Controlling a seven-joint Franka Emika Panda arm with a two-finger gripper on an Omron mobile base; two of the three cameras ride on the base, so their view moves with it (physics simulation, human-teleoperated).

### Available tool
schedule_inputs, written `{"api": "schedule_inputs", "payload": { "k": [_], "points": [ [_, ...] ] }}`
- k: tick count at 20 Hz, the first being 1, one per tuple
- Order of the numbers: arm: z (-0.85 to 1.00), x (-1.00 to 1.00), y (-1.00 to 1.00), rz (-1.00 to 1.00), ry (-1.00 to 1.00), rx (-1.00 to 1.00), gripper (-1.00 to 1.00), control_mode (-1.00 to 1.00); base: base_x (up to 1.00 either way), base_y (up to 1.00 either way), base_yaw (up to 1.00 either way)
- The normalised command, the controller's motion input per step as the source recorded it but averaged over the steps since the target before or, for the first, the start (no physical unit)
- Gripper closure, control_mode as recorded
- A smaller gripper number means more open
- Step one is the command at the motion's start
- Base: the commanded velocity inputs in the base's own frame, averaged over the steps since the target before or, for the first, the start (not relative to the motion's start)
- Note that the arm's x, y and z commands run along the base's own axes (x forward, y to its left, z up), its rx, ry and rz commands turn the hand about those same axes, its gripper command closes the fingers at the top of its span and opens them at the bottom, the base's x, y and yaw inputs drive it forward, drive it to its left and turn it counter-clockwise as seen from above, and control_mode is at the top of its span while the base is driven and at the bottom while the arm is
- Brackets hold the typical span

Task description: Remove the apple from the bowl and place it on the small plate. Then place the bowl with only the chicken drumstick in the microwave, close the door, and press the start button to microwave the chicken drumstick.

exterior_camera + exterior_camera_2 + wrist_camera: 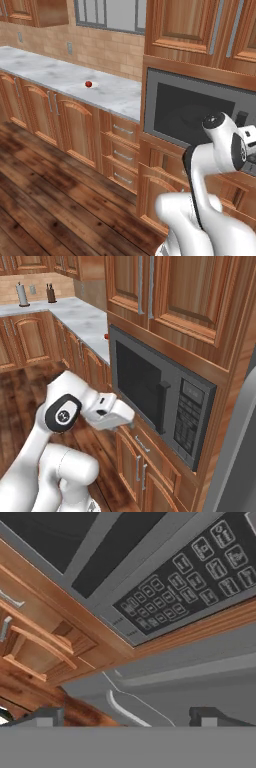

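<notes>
Below the closed microwave [160, 401], the gripper [129, 714] hangs spread wide and empty near the control strip [190, 587]; the apple [88, 84] rests on the counter [60, 75].

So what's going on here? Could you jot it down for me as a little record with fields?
Place: wooden kitchen with a marbled grey counter
Microwave: wide grey box with dark window, built into the cabinets
Door: grey-framed dark glass panel, shut
Controls: dark keypad strip, buttons facing the hand camera
Apple: small glossy red fruit, on the counter left of the microwave
Tool: dark finger tips wide apart, holding nothing
</notes>
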Motion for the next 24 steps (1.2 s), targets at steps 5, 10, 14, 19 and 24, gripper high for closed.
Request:
{"api": "schedule_inputs", "payload": {
  "k": [5, 10, 14, 19, 24],
  "points": [
    [-0.87, 0.00, -0.11, -0.13, 0.03, -0.08, -1.00, -1.00, 0.00, 0.00, 0.00],
    [-0.19, -0.01, -0.39, -0.06, -0.06, -0.10, -1.00, -1.00, 0.00, 0.00, 0.00],
    [-0.17, -0.05, -0.55, 0.00, -0.08, -0.01, -1.00, -1.00, 0.00, 0.00, 0.00],
    [-0.55, -0.14, -0.35, 0.00, -0.05, 0.00, -1.00, -1.00, 0.00, 0.00, 0.00],
    [-0.38, -0.11, -0.02, -0.29, -0.31, 0.00, -1.00, -1.00, 0.00, 0.00, 0.00]
  ]
}}
